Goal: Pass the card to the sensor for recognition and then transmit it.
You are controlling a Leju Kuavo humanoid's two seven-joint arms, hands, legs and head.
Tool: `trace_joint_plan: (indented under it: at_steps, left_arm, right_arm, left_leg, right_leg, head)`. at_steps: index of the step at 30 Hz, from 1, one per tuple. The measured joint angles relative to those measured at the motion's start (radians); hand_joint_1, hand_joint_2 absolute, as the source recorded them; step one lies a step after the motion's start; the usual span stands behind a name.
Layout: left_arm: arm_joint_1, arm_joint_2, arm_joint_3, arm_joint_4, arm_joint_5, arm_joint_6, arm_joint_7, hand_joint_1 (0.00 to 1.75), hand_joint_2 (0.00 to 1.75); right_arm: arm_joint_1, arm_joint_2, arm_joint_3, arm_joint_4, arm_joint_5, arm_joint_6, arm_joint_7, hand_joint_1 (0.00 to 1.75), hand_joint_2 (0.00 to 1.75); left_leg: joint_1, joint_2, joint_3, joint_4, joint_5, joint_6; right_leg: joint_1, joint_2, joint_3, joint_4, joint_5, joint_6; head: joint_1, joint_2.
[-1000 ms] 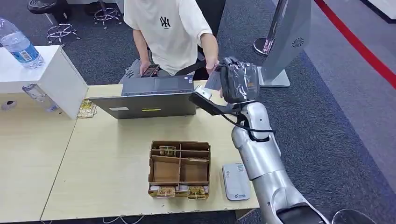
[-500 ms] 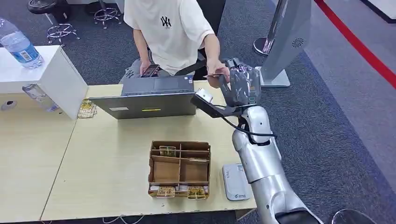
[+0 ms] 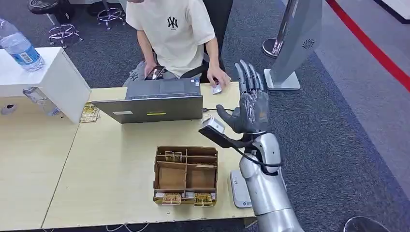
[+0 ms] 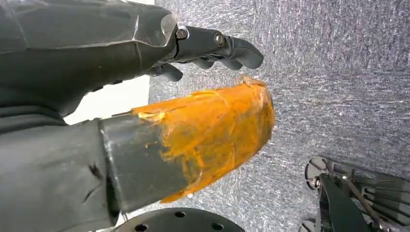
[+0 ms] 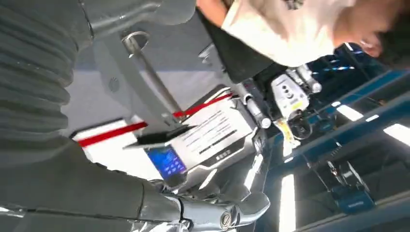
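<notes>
The card [image 3: 217, 89] is a small pale rectangle at the table's far edge, held down by a person's hand [image 3: 218, 79]; the person wears a cream T-shirt. My right hand [image 3: 250, 107] is raised upright to the right of the card and apart from it, fingers spread, holding nothing. The white card sensor [image 3: 239, 189] lies flat at the table's front right, partly behind my right forearm. In the right wrist view the fingers [image 5: 220, 216] are stretched out and empty. My left hand [image 4: 145, 96], its thumb wrapped in orange tape, hangs over grey carpet holding nothing.
A grey laptop [image 3: 153, 100] stands at the far side of the wooden table [image 3: 116, 159]. A cardboard divider box [image 3: 186, 175] with several cards sits left of the sensor. A grey kiosk [image 3: 295, 43] stands on the carpet to the right. A water bottle [image 3: 20, 46] is far left.
My right hand held the card out; the person took it and set it on the table. My right hand has drawn back toward me and opened with fingers pointing up.
</notes>
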Motion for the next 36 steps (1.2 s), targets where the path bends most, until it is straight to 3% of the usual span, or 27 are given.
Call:
trace_joint_plan:
  at_steps: [13, 25, 27, 28, 29, 32, 34, 36]
  left_arm:
    - [0.001, -0.007, 0.065, 0.0, 0.031, 0.02, -0.01, 0.0, 0.0]
    - [0.0, -0.013, 0.107, 0.0, 0.023, 0.032, -0.01, 0.0, 0.0]
    - [0.0, -0.014, 0.11, 0.0, 0.021, 0.033, -0.01, 0.0, 0.0]
    - [0.0, -0.014, 0.112, 0.0, 0.02, 0.033, -0.01, 0.0, 0.0]
    - [0.0, -0.014, 0.115, 0.0, 0.019, 0.033, -0.01, 0.0, 0.0]
    - [0.0, -0.014, 0.117, 0.0, 0.016, 0.034, -0.011, 0.0, 0.0]
    - [0.0, -0.015, 0.118, 0.0, 0.014, 0.034, -0.012, 0.0, 0.0]
    - [-0.001, -0.015, 0.122, 0.0, 0.013, 0.034, -0.015, 0.0, 0.0]
  right_arm:
    - [0.297, -0.04, 0.158, -0.234, -0.089, 0.0, -0.013, 0.0, 1.75]
    - [0.4, -0.049, 0.184, -0.225, -0.008, 0.0, 0.013, 0.0, 1.75]
    - [0.404, -0.051, 0.195, -0.212, -0.002, 0.0, 0.021, 0.99, 1.75]
    - [0.404, -0.052, 0.202, -0.204, -0.002, 0.0, 0.023, 0.99, 1.75]
    - [0.404, -0.053, 0.209, -0.195, -0.002, 0.0, 0.024, 1.5, 1.75]
    - [0.403, -0.056, 0.232, -0.174, 0.004, 0.0, 0.033, 1.75, 1.75]
    - [0.401, -0.058, 0.248, -0.159, 0.011, 0.0, 0.042, 1.75, 1.75]
    - [0.398, -0.061, 0.263, -0.145, 0.016, 0.0, 0.046, 1.5, 1.75]
  left_leg:
    - [0.0, 0.0, 0.0, 0.0, -0.001, 0.0]
    - [0.0, 0.001, 0.0, 0.0, -0.001, 0.0]
    - [0.0, 0.001, 0.0, 0.0, -0.001, 0.0]
    - [0.0, 0.001, 0.0, 0.0, -0.001, 0.0]
    - [0.0, 0.001, 0.0, 0.0, -0.001, 0.0]
    - [0.0, 0.001, 0.0, 0.0, -0.001, 0.0]
    - [0.0, 0.001, 0.0, 0.0, -0.001, 0.0]
    - [0.0, 0.001, 0.0, 0.0, -0.001, 0.0]
  right_leg:
    - [0.0, 0.0, -0.001, 0.0, -0.001, 0.0]
    - [0.0, 0.001, -0.001, 0.0, -0.001, 0.0]
    - [0.0, 0.001, -0.001, 0.0, -0.001, 0.0]
    - [0.0, 0.001, -0.001, 0.0, -0.001, 0.0]
    - [0.0, 0.001, -0.001, 0.0, -0.001, 0.0]
    - [0.0, 0.001, -0.001, 0.0, -0.001, 0.0]
    - [0.0, 0.001, -0.001, 0.0, -0.001, 0.0]
    - [0.0, 0.001, -0.001, 0.0, -0.001, 0.0]
  head:
    - [0.0, 0.0]
    - [0.0, 0.0]
    - [0.0, 0.0]
    - [0.0, 0.0]
    - [0.0, 0.0]
    - [0.0, 0.0]
    - [0.0, 0.0]
    - [0.0, 0.0]
